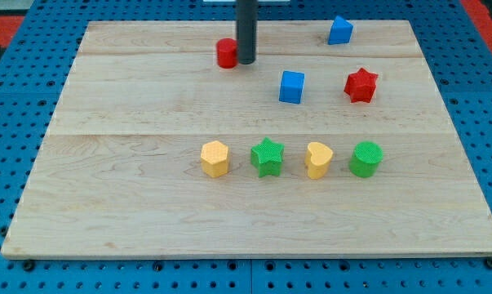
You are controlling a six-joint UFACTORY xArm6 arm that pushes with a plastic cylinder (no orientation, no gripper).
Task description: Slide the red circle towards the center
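The red circle [226,53] sits near the view's top, a little left of the middle of the wooden board [131,212]. My tip [246,62] is at the end of the dark rod, right beside the red circle on its right side, touching or almost touching it. The rod hides a little of the circle's right edge.
A blue cube [291,86] and a red star [361,85] lie right of my tip. A blue block [339,30] is at the top right. A row lies lower down: yellow hexagon [215,158], green star [268,157], yellow heart [317,159], green circle [365,158].
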